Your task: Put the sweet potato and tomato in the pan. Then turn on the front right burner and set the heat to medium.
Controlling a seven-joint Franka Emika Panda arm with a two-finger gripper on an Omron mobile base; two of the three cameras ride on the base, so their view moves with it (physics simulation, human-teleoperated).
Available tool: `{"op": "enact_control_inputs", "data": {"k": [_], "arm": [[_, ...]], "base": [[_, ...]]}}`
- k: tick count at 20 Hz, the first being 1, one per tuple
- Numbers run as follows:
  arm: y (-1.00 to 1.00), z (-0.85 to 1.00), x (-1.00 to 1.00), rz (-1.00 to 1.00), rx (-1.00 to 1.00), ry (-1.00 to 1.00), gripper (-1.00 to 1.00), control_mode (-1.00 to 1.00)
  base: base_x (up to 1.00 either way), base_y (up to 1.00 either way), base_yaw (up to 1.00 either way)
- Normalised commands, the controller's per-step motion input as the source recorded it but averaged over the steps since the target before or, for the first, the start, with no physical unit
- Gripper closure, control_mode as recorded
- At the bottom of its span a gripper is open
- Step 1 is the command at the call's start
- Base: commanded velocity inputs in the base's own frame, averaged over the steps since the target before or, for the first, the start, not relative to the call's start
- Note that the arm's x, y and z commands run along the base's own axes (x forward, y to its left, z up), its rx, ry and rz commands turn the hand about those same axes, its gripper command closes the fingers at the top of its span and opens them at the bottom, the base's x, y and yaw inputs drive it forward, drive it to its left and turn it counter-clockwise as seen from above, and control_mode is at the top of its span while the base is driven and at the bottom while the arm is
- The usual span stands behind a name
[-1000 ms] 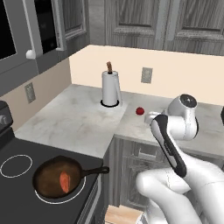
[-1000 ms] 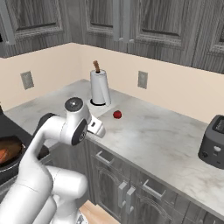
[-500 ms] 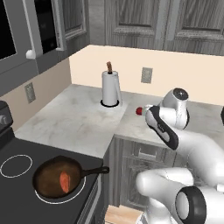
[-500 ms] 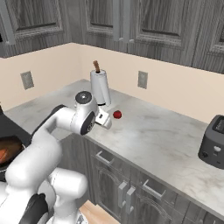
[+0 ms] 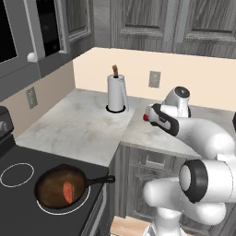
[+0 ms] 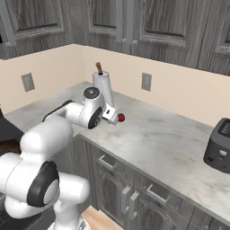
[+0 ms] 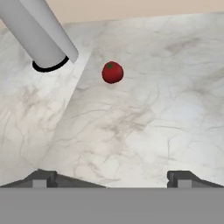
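Observation:
The tomato (image 7: 112, 72), a small glossy red ball, lies on the marble counter (image 7: 144, 118) beside the paper towel roll. My gripper (image 7: 112, 177) hovers short of it, open, with nothing between the fingers. From the right base view the gripper (image 6: 112, 116) is just left of the tomato (image 6: 121, 117). In the left base view the hand (image 5: 154, 115) covers most of the tomato (image 5: 145, 118). The sweet potato (image 5: 68, 190) lies inside the dark pan (image 5: 48, 184). The pan stands on the front right burner (image 5: 85, 203) of the black stovetop.
A paper towel roll (image 5: 116, 93) stands upright near the back wall, close to the tomato. A dark toaster (image 6: 218, 146) sits at the counter's right end. A smaller burner circle (image 5: 17, 175) lies left of the pan. Wall cabinets hang overhead.
The arm has reached forward over the counter, carrying the open gripper closer to the tomato. The tomato, pan and sweet potato have stayed put.

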Motion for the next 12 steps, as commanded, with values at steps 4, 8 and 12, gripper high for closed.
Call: {"op": "enact_control_inputs", "data": {"k": [4, 8, 12], "arm": [[-0.01, 0.00, 0.48, 0.00, -0.01, 0.02, -1.00, -1.00], [-0.05, -0.04, 0.40, 0.00, -0.01, 0.03, -1.00, -1.00], [-0.13, -0.09, 0.34, 0.00, -0.01, 0.06, -1.00, -1.00]], "base": [[0.00, 0.00, 0.00], [0.00, 0.00, 0.00], [0.00, 0.00, 0.00]]}}
